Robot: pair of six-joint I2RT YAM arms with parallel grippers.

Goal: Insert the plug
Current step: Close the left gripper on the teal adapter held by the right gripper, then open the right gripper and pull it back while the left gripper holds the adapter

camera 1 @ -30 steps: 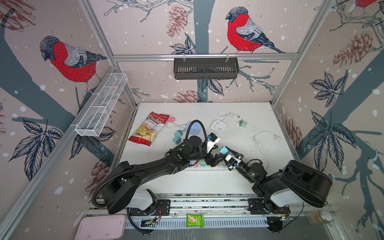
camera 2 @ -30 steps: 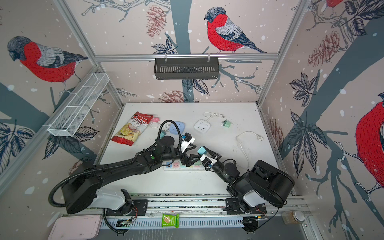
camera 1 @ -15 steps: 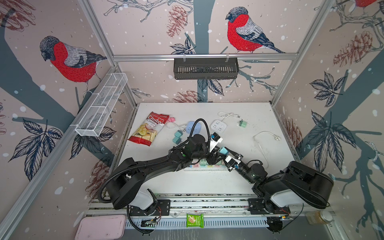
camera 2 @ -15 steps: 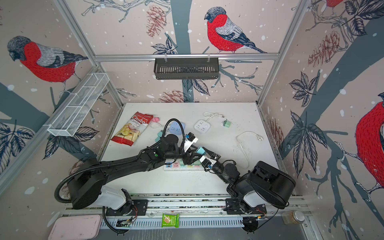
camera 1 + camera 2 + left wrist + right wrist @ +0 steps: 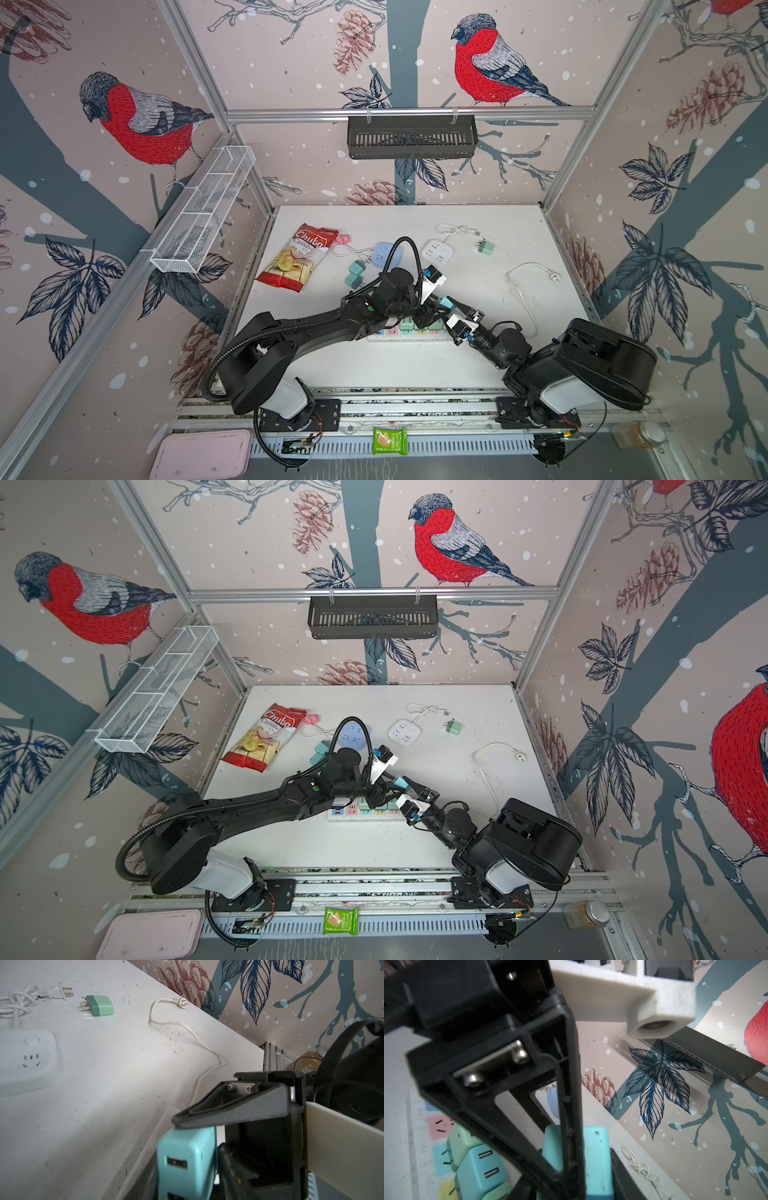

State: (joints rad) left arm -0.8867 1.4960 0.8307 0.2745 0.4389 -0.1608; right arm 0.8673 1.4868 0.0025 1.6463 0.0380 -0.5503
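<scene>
We begin with the white table [image 5: 415, 365], where both arms reach in toward the middle. A red crisp bag [image 5: 299, 262] lies at the far left of the table.

Nearer the front lies the white power strip [image 5: 399, 337] with pastel sockets. Several chargers [image 5: 477, 1167] are seated in it, and we see a pink socket and a blue socket standing free.

At the far side of the table lie a white socket block [image 5: 437, 251], a loose white cord [image 5: 524, 286] and a green adapter [image 5: 484, 248], all well apart from the strip.

The left gripper [image 5: 432, 318] and the right gripper [image 5: 457, 309] meet above the right-hand end of the strip. The teal plug [image 5: 445, 302] is held in the air there and is not seated in any socket.

The right gripper's fingers [image 5: 228, 1109] are narrow and clamp the plug [image 5: 598, 1157].

In the left wrist view the plug [image 5: 185, 1167] sits between the left gripper's fingers, which are narrow and close along both sides of it. We cannot tell whether they press on it.

In the right wrist view one of the left gripper's fingers [image 5: 571, 1088] crosses directly in front of the plug.
</scene>
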